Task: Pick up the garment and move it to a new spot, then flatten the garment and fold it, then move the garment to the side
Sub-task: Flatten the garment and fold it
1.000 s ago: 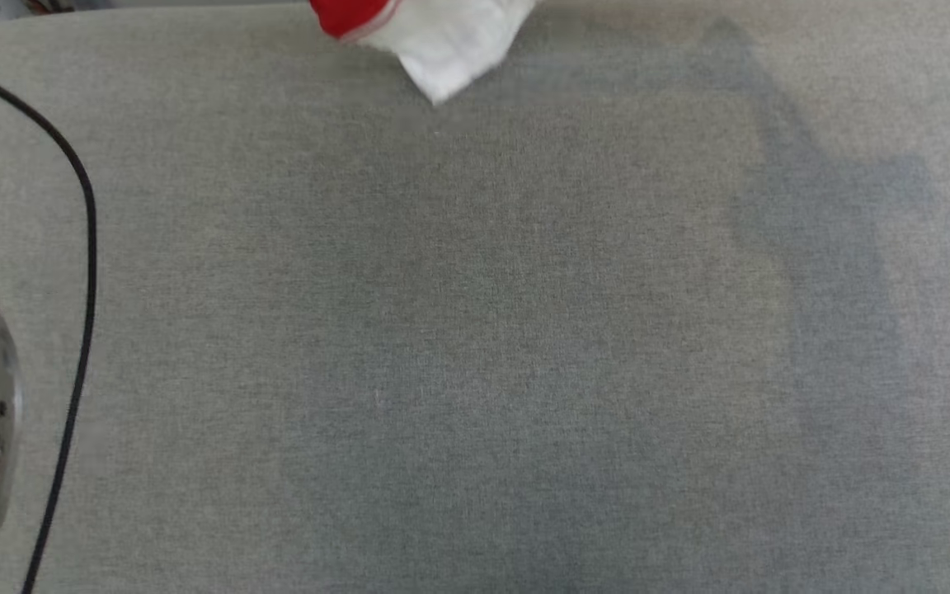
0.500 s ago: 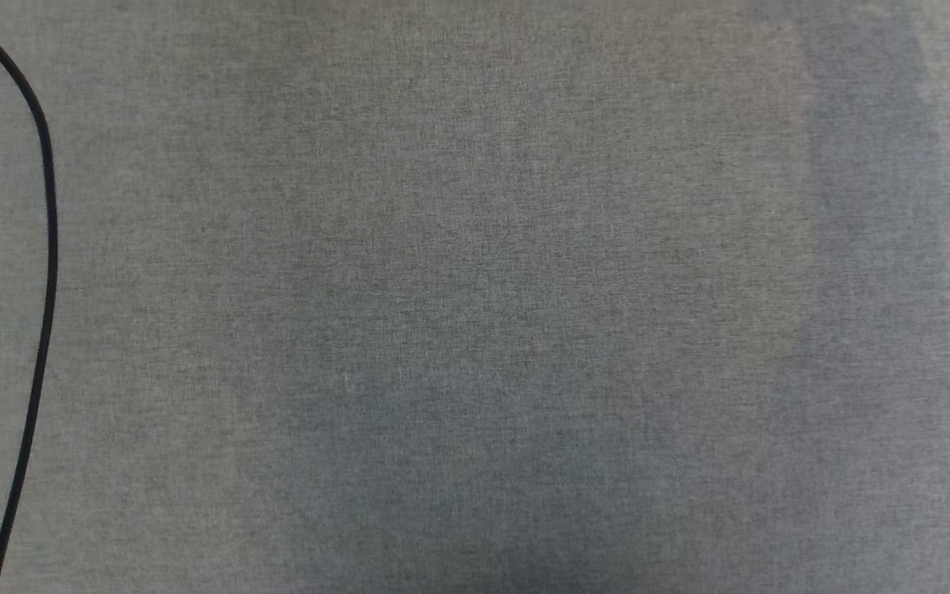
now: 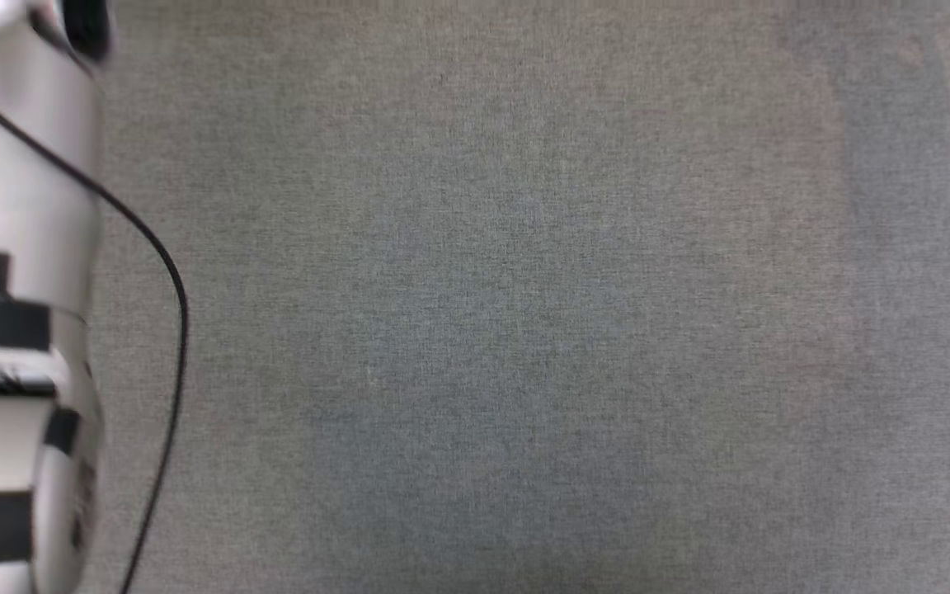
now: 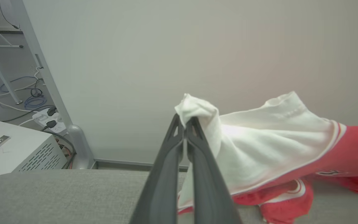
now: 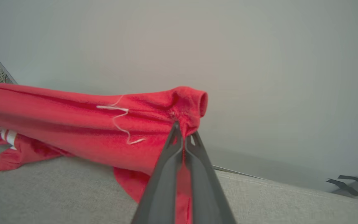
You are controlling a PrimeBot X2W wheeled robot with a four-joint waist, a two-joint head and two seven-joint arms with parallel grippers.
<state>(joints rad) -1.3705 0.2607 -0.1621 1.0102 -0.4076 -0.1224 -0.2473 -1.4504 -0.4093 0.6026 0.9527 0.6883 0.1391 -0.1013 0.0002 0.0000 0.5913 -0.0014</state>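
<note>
garment [image 4: 275,137] | left tool [image 4: 185,120] pinches white part | right tool [image 5: 184,130] pinches red part

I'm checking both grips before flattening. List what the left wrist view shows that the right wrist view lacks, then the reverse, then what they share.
Left wrist view: the left pincer shut on the white sleeve, plus a white vented box and floor cables at the left.
Right wrist view: the right pincer shut on a red edge, with a loose white thread on the red cloth.
Both: the garment held up, lower folds on the grey cloth surface, before a pale wall.
</note>
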